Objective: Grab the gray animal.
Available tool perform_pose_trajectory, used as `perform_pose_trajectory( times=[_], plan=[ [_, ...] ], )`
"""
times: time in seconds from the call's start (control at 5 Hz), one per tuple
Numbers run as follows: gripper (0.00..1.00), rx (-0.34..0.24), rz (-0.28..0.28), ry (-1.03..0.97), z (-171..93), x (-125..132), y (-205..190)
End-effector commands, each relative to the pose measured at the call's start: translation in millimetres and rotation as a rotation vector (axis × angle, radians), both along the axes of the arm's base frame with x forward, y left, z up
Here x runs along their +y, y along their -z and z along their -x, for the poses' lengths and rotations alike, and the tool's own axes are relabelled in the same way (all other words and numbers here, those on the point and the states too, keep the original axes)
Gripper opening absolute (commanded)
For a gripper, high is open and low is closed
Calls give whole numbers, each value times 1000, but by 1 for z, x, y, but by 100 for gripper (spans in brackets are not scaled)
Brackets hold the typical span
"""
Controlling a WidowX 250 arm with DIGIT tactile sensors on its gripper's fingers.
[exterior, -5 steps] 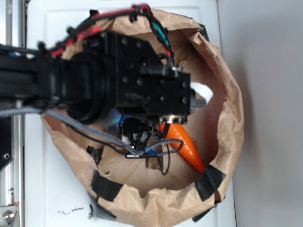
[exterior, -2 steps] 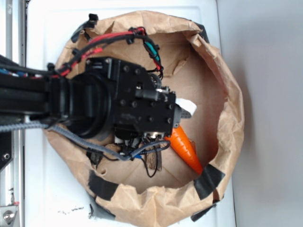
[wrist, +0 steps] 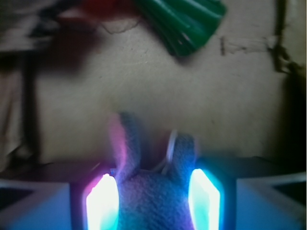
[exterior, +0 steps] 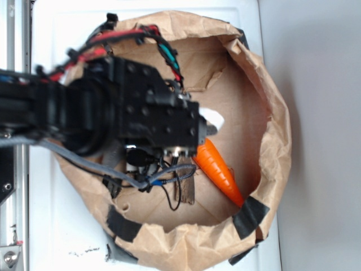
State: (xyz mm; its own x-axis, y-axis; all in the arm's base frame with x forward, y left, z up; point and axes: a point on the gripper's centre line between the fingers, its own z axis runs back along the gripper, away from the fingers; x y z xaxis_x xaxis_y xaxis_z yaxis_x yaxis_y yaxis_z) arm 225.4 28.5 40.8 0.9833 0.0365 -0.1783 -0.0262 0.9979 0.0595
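The gray animal (wrist: 151, 206), a fuzzy plush rabbit, sits between my two lit fingers (wrist: 101, 201) in the wrist view, its two ears (wrist: 129, 139) pointing away from me. The fingers press against both of its sides. My gripper (wrist: 153, 184) is shut on it. In the exterior view the black arm head hides the gripper (exterior: 202, 127). Only a pale bit of the rabbit (exterior: 213, 119) shows at the head's right edge, above the brown paper floor.
An orange toy carrot (exterior: 220, 172) lies just right of and below the gripper; its green top (wrist: 192, 21) shows ahead in the wrist view. A brown wood piece (exterior: 184, 189) lies under the cables. The crumpled paper bag wall (exterior: 276, 141) rings everything.
The arm head has moved left across the bag, and the pale bit of the rabbit has moved along with it. The carrot has stayed in place.
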Motion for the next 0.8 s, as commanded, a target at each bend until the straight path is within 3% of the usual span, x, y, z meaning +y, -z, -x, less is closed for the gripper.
perform_pose_trajectory(
  times=[0.0, 0.4, 0.6],
  plan=[
    [0, -113, 100, -40, -2, 15, -66],
    [0, -154, 112, -56, 2, 17, -80],
    [65, -79, -44, -27, 2, 10, -76]
  ],
)
